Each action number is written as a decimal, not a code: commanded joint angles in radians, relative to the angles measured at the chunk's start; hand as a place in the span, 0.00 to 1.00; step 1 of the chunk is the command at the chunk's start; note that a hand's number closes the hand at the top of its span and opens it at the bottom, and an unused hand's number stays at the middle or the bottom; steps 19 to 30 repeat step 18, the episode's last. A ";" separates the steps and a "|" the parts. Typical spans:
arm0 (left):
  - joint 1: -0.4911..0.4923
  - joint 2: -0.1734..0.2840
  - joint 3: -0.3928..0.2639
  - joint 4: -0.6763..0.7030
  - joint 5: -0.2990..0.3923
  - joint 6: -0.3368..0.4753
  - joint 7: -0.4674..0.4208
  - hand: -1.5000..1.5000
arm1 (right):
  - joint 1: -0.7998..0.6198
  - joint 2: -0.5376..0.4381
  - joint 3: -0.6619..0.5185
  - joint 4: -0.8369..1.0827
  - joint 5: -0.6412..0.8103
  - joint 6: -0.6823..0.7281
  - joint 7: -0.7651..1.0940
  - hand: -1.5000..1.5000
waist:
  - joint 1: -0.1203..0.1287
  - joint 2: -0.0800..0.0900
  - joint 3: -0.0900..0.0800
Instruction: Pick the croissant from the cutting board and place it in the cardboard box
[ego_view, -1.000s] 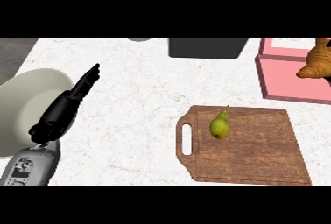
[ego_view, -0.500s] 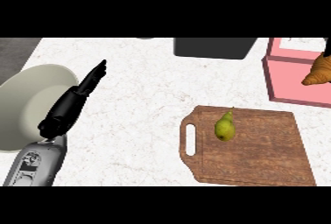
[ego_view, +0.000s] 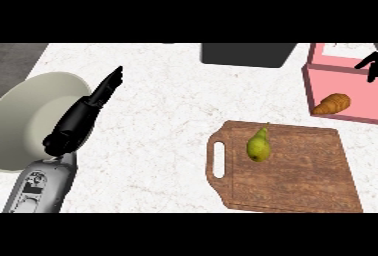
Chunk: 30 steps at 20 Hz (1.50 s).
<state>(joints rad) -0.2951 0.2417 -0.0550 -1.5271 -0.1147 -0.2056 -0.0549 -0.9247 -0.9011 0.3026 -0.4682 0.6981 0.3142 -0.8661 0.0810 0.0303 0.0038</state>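
Observation:
The brown croissant (ego_view: 332, 104) lies on the pink cardboard box (ego_view: 325, 80) near its front left corner; whether it rests inside or on the wall I cannot tell. My right hand (ego_view: 369, 67) shows only as black fingers at the right edge, above the croissant and apart from it, straight and holding nothing. The wooden cutting board (ego_view: 295, 180) lies in front of the box with only a green pear (ego_view: 258, 145) on it. At the left my left hand (ego_view: 85, 112) rests open, fingers pointing away, partly over a plate.
A pale round plate (ego_view: 29, 120) sits at the left edge under my left forearm. A dark container (ego_view: 247, 54) stands at the back, left of the pink box. Bare marble counter lies between the plate and the board.
The croissant has gone from up at the right edge down and left onto the box's front corner, and my right hand is now apart from it. The left hand stays put.

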 joint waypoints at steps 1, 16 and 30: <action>0.015 -0.007 -0.006 -0.012 -0.012 0.011 0.001 0.50 | -0.050 0.020 -0.003 0.071 -0.019 0.098 -0.193 0.00 | -0.002 -0.005 0.000; 0.020 0.005 0.009 -0.002 -0.005 0.001 -0.017 0.50 | -0.160 0.087 -0.464 0.368 -0.613 0.472 0.186 0.00 | 0.001 0.005 0.002; 0.019 -0.020 -0.014 -0.004 -0.010 0.006 -0.025 0.50 | -0.162 0.057 -0.491 0.377 -0.638 0.478 0.211 0.00 | 0.002 0.013 0.005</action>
